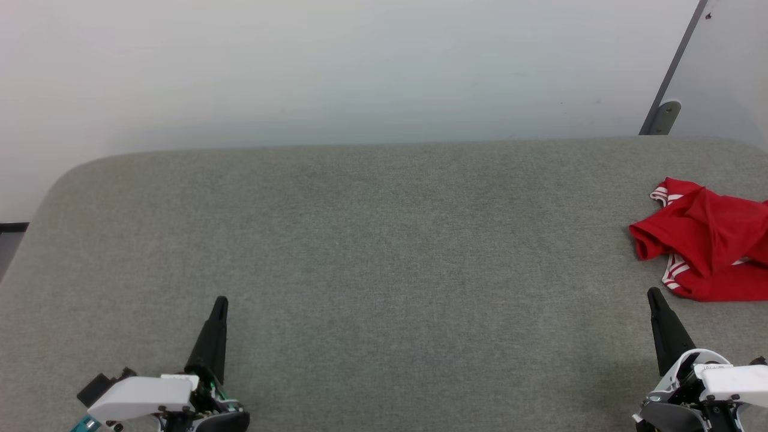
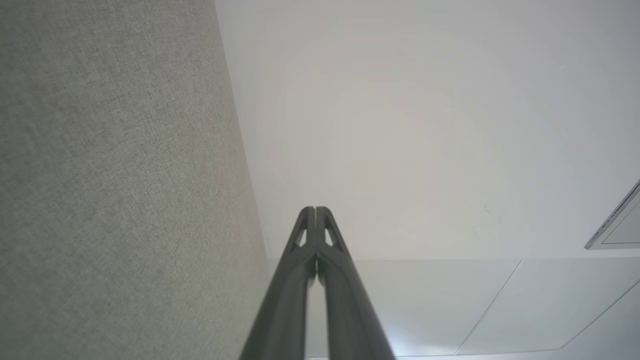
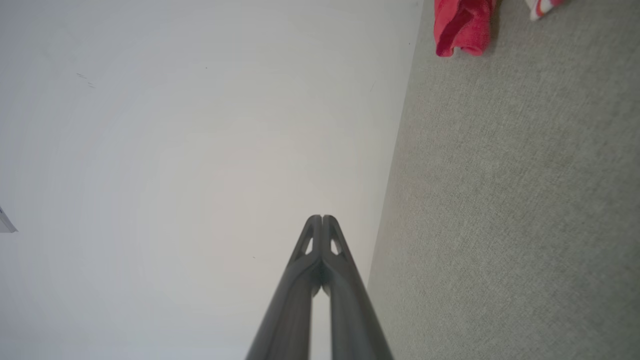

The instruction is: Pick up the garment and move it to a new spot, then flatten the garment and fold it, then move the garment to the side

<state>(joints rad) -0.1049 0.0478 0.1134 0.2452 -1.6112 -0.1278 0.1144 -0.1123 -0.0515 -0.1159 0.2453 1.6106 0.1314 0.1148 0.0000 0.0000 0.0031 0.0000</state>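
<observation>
Though crumpled, garment (image 1: 714,243) on grey table (image 1: 384,258)

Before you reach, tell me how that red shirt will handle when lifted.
The red shirt lies crumpled in soft folds, so it will likely droop when lifted. On the textured grey surface, a push would probably bunch it.

Grey fabric surface (image 1: 384,252) against a pale wall (image 1: 360,72), slanted panel (image 1: 729,72) far right.

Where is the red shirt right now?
In the head view, the red shirt lies crumpled on the right side of the grey table, just ahead of the right pincer.
</observation>
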